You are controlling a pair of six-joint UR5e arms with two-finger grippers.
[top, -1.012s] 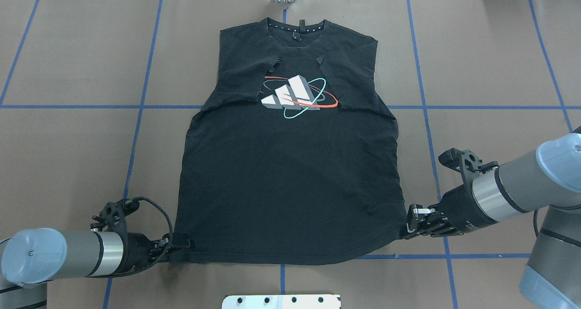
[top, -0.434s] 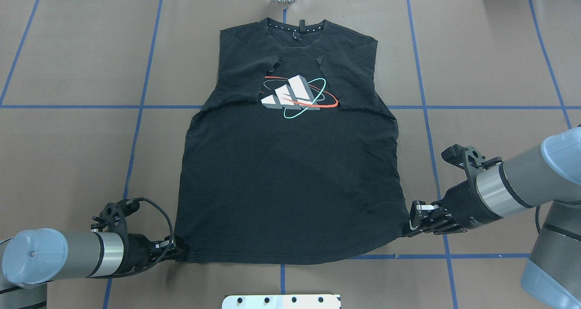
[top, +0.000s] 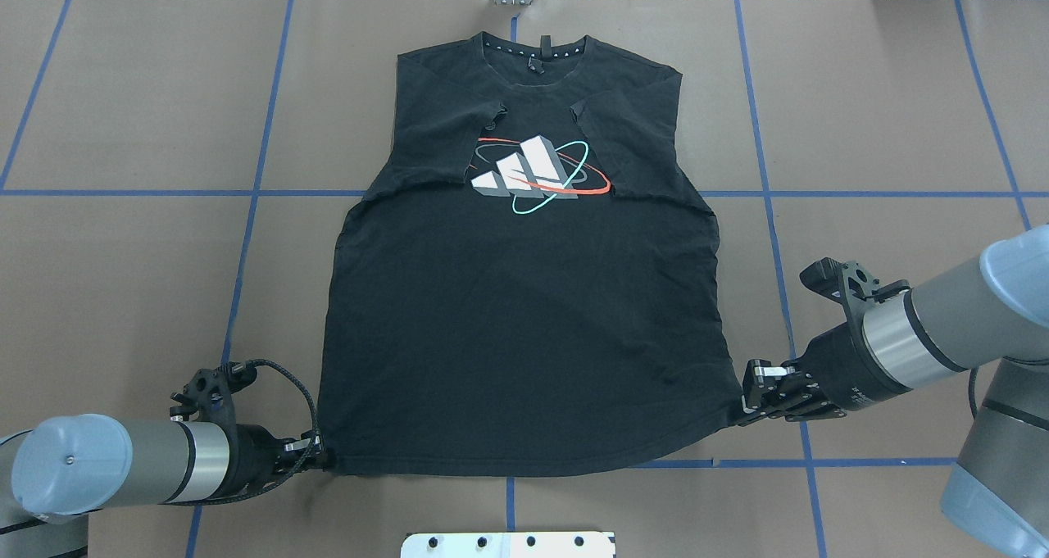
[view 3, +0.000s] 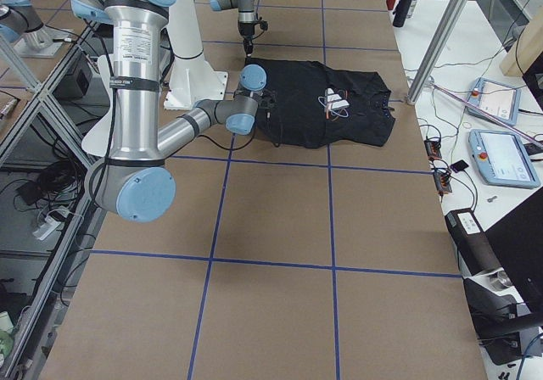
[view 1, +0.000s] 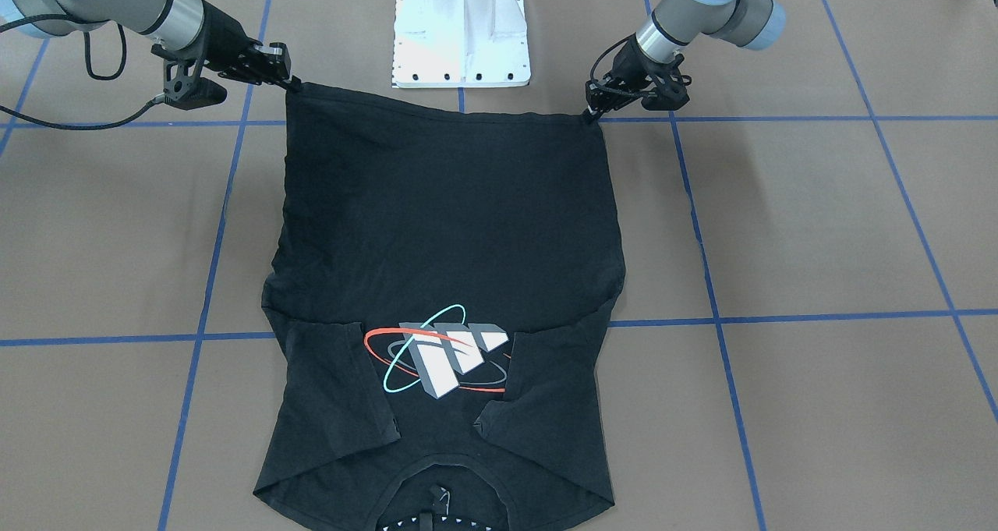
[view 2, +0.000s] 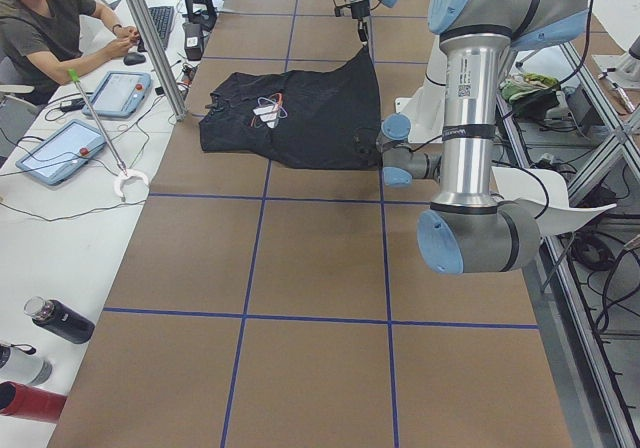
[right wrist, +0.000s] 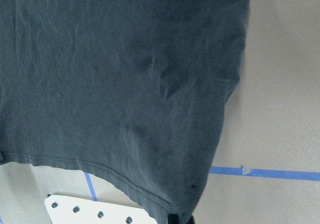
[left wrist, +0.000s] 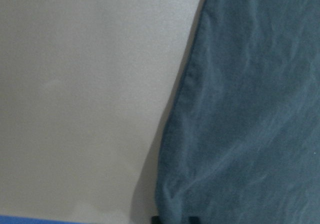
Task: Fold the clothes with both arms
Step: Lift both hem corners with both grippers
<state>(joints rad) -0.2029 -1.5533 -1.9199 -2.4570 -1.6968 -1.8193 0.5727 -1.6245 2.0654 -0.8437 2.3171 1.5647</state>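
Nearest the robot, the left end effector (top: 318, 458) and right end effector (top: 744, 409) are each pinched shut on a near corner of the T-shirt (top: 524, 320), with the right corner held up off the worktop (top: 123, 296). Lift both corners evenly, keeping the cloth taut, and carry them toward the far collar (top: 537, 47).

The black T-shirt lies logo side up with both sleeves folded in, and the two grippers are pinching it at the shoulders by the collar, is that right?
Not quite. The T-shirt lies as you say, but the left gripper and right gripper pinch the two corners of its bottom hem, the end nearest the robot, not the shoulders by the collar. The overhead exterior view shows this.
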